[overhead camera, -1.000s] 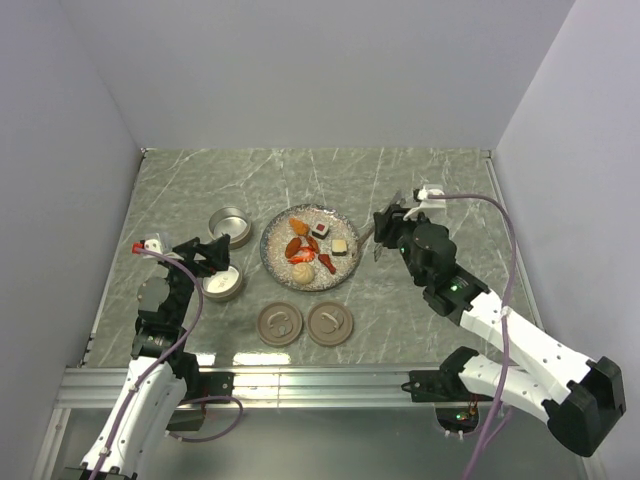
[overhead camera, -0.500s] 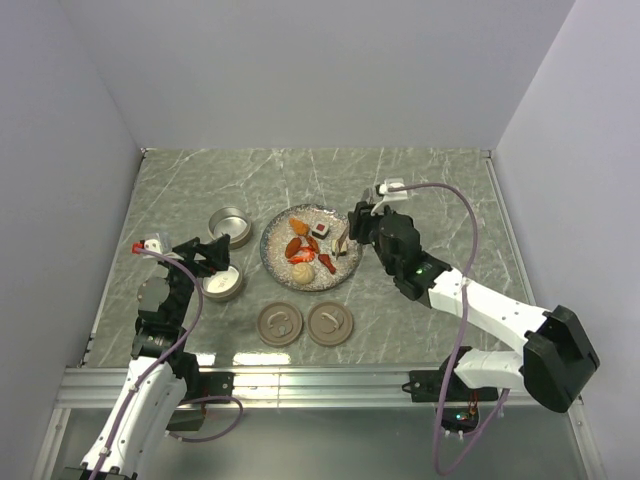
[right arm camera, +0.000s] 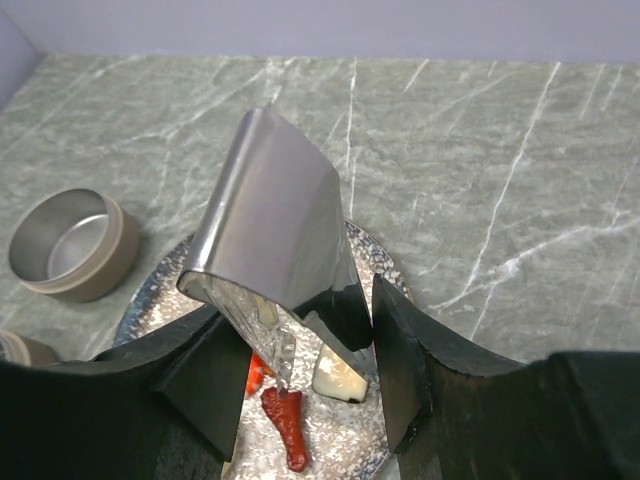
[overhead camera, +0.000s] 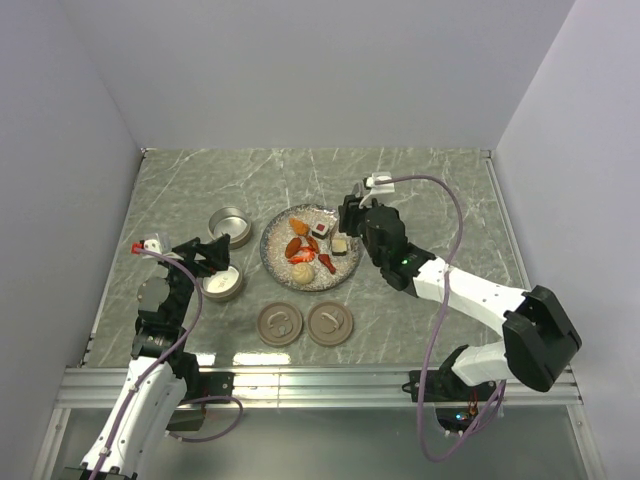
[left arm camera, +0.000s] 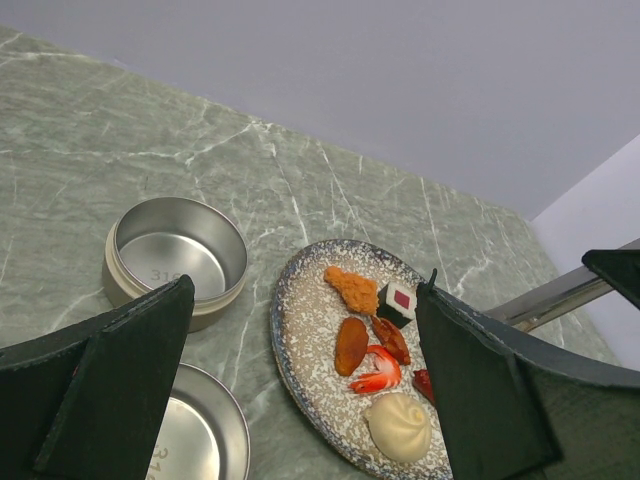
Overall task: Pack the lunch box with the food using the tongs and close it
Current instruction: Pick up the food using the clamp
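Note:
The food lies on a speckled plate (overhead camera: 270,250): an orange piece (overhead camera: 299,226), a white square with red centre (overhead camera: 320,230), a beige ball (overhead camera: 301,271), a pale cube (right arm camera: 338,378) and a red piece (right arm camera: 288,425). My right gripper (overhead camera: 350,222) hangs over the plate's right side, shut on the tongs (right arm camera: 270,230). One tong tip touches the red piece's upper end; the other arm runs along the pale cube. The lunch box is two round metal tins (overhead camera: 230,222) (overhead camera: 222,284). My left gripper (overhead camera: 215,255) hovers open between them, holding nothing.
Two round beige lids (overhead camera: 280,324) (overhead camera: 329,323) lie side by side in front of the plate. Both tins (left arm camera: 178,255) (left arm camera: 195,430) show empty in the left wrist view. Grey walls close off the table at the back and on both sides.
My right arm has swung left with the tongs, from beside the plate's right rim to over the food on its right side. The left arm has not moved.

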Action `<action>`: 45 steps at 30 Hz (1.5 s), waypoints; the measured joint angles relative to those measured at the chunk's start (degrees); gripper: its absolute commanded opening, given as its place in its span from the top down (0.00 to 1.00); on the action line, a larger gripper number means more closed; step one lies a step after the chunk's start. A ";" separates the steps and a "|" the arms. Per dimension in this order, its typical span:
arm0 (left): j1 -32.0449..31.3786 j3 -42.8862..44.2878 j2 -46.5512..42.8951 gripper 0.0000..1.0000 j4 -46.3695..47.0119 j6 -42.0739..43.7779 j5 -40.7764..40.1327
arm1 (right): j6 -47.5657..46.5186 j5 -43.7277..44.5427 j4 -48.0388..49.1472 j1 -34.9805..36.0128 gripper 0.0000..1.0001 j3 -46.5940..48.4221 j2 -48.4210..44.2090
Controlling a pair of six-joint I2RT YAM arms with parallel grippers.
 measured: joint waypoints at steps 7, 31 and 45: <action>0.00 0.00 0.00 0.01 0.00 -0.07 0.02 | -1.07 2.89 0.00 1.55 0.44 0.26 1.49; 0.00 -0.02 -1.42 0.01 0.00 -0.09 0.04 | -3.39 12.94 0.61 3.74 0.59 4.35 9.31; 0.00 -0.02 -1.51 0.01 0.00 -0.09 -0.02 | -5.62 14.82 -1.81 6.86 0.80 7.32 9.35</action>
